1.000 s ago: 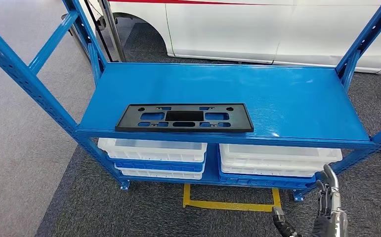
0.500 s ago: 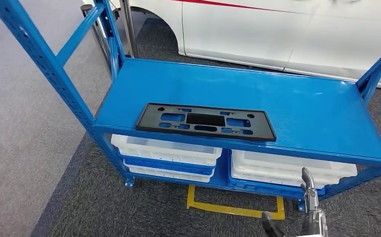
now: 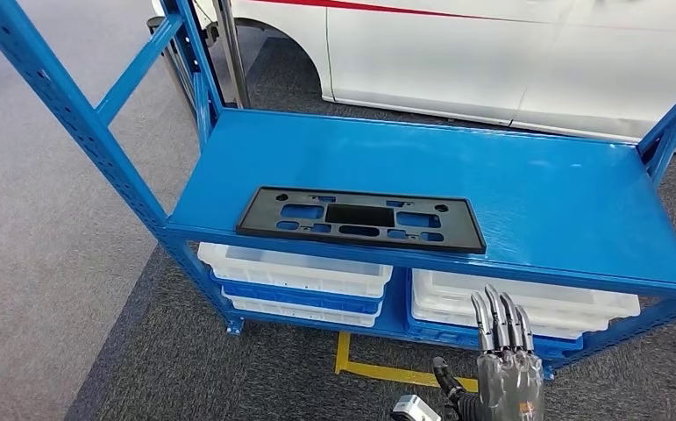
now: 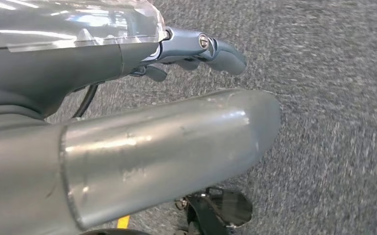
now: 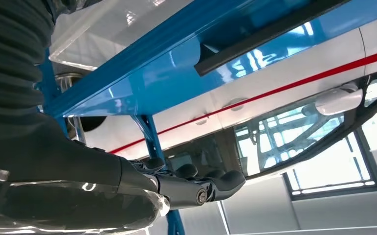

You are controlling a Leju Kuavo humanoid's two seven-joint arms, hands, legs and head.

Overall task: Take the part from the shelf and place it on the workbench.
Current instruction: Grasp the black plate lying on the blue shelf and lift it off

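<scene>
The right hand (image 3: pixel 502 368) hangs at six o'clock below the shelf (image 3: pixel 527 189) edge, fingers straight and side by side, holding nothing. The part (image 3: pixel 360 219), a flat black frame, lies at eleven o'clock from it, along the shelf's front edge. I judge the reach should rise above the lip, then slide fingers under the overhanging long edge. The left hand (image 4: pixel 196 49) faces carpet; it is open and holding nothing. The workbench isn't visible.
</scene>
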